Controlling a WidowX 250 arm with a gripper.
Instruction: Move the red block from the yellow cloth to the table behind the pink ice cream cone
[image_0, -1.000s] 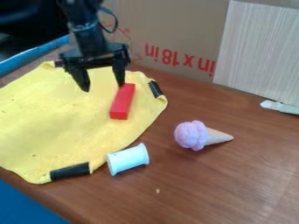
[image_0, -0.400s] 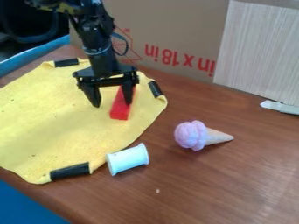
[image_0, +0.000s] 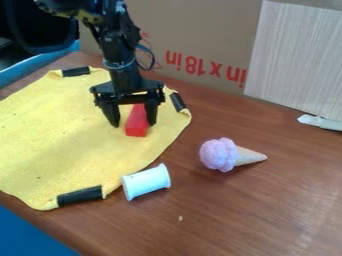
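The black gripper (image_0: 134, 125) hangs over the upper right part of the yellow cloth (image_0: 67, 140), its fingers apart. Between them, a red block (image_0: 137, 122) lies lengthwise on the cloth, its near end showing and its far end partly hidden under the gripper. The right finger is close beside the block; whether it touches cannot be told. Some space shows between the left finger and the block.
A white spool (image_0: 146, 182) lies at the cloth's lower right edge. Farther right on the brown table (image_0: 267, 215) is a toy ice cream cone (image_0: 230, 154). Black bands grip the cloth's corners. A cardboard box (image_0: 194, 30) stands behind.
The gripper has come down and to the right, toward the camera, so its fingers now stand either side of the red block. The block, cloth, spool and cone have stayed put.
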